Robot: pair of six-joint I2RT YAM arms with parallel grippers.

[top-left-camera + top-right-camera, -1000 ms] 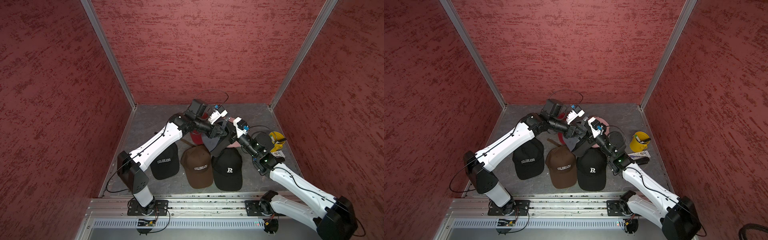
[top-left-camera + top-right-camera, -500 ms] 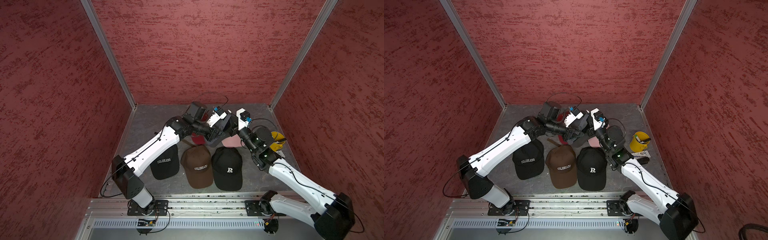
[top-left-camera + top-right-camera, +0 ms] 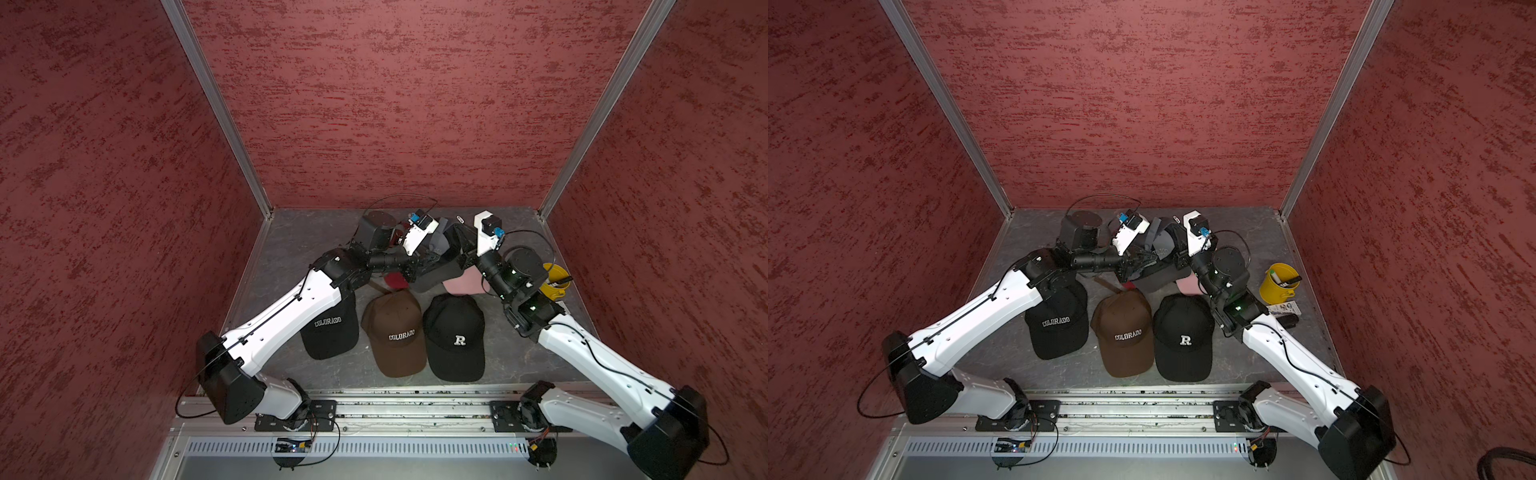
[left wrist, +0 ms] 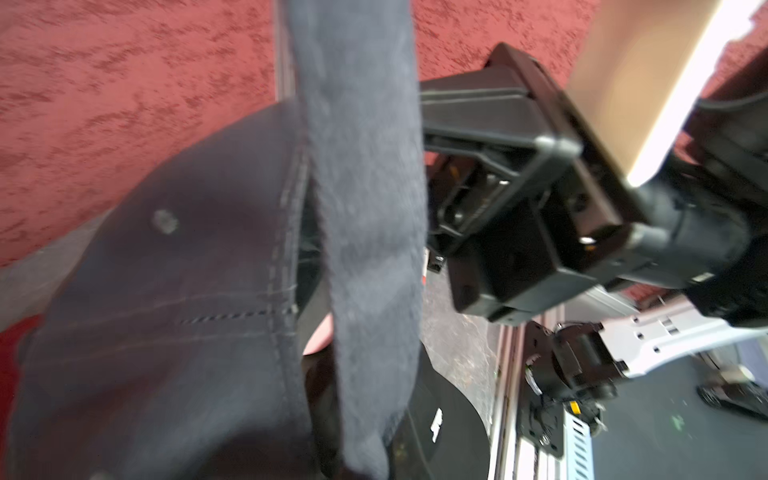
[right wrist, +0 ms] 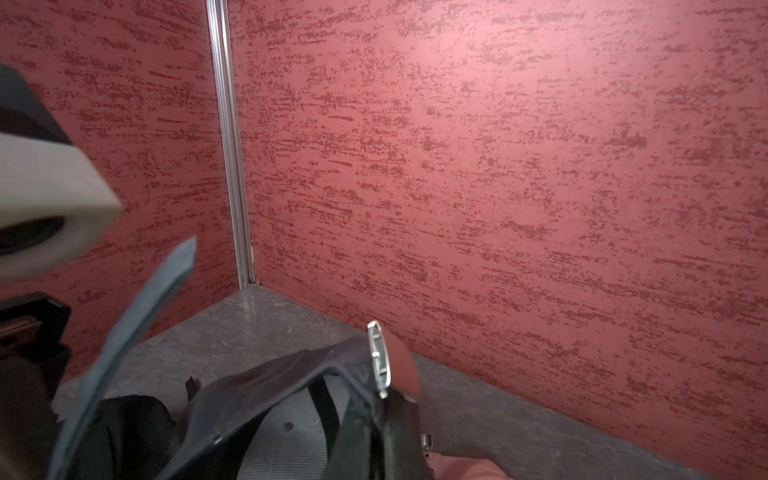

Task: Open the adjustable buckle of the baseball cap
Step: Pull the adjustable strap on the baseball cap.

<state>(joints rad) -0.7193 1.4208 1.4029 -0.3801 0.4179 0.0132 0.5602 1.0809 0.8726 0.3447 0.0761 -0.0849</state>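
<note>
Over the last second I have carried the dark grey fabric baseball cap (image 3: 438, 276) up and toward the far wall, and my right wrist has swung higher beside it. The cap now hangs between my two arms over the far centre of the grey stone-look tabletop (image 3: 299, 249). A red cap (image 3: 394, 280) and a pink cap (image 3: 460, 285) lie just on its near side.

My right jaws are clamped fully on the cap's rear band, just beneath the small silver metal buckle (image 5: 379, 359). My left jaws are closed as well. Their pads are hidden from me, but the grey fabric strap (image 5: 137, 316) runs straight past my left wrist camera, so I judge they have it pinched.

What matters is that the strap's free end stands in open air, well apart from the buckle, and nothing is threaded through the metal frame. I read that as the strap drawn clean out and the buckle open. I reckon more than the setting down is left.
</note>
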